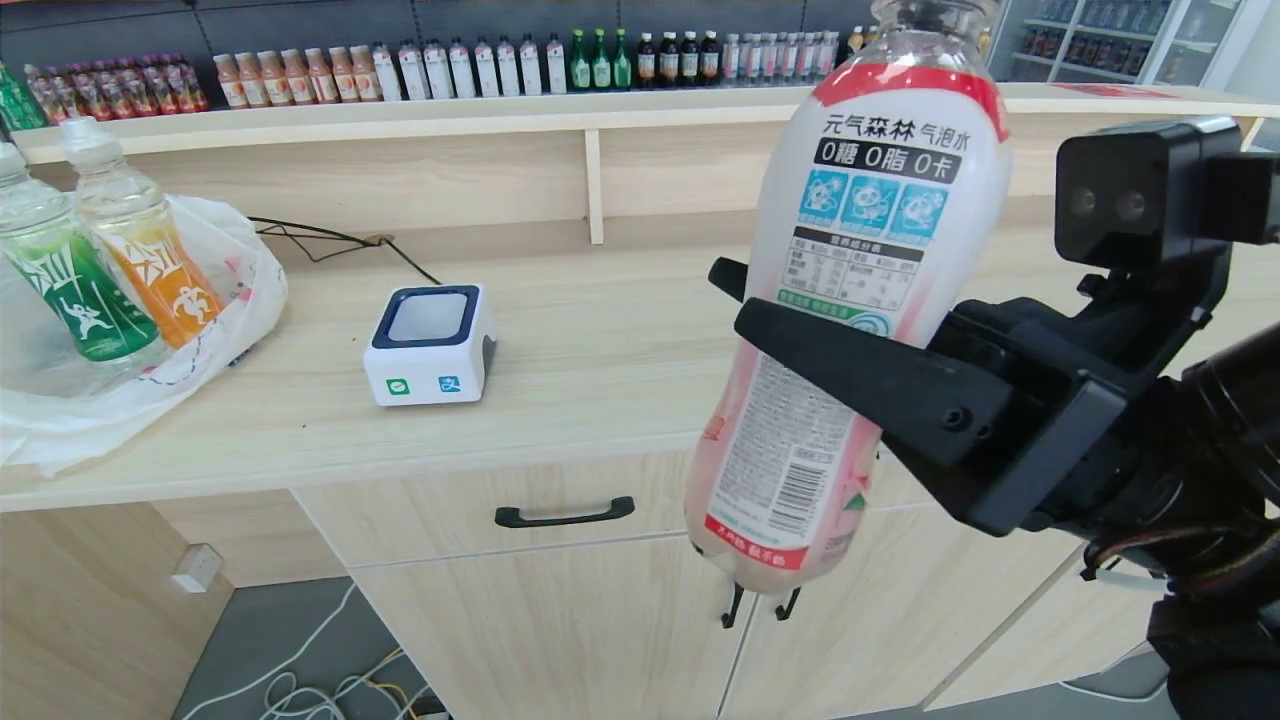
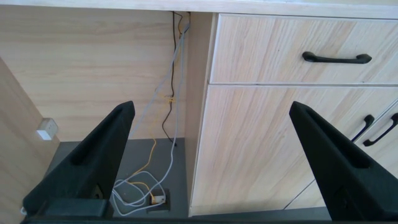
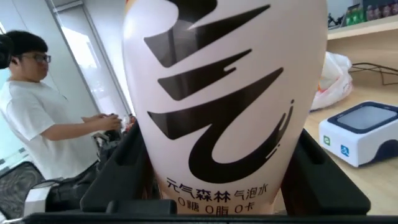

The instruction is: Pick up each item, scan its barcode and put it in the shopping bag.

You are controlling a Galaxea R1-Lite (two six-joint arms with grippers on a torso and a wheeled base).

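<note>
My right gripper (image 1: 735,295) is shut on a pink-and-white drink bottle (image 1: 860,300), held in the air in front of the counter's edge, right of the scanner. The bottle tilts with its cap up and its barcode low on the side facing me. In the right wrist view the bottle (image 3: 224,106) sits between the black fingers (image 3: 124,168). The white scanner (image 1: 430,343) with a blue-framed window stands on the wooden counter (image 1: 600,350). A white shopping bag (image 1: 230,300) lies at the far left, holding a green bottle (image 1: 60,260) and an orange bottle (image 1: 145,240). My left gripper (image 2: 211,107) is open, low before the cabinet.
Below the counter are drawers with black handles (image 1: 565,515). A black cable (image 1: 330,240) runs along the counter behind the scanner. A raised shelf (image 1: 500,65) at the back carries a row of drinks. Cables (image 2: 140,186) lie on the floor by the cabinet.
</note>
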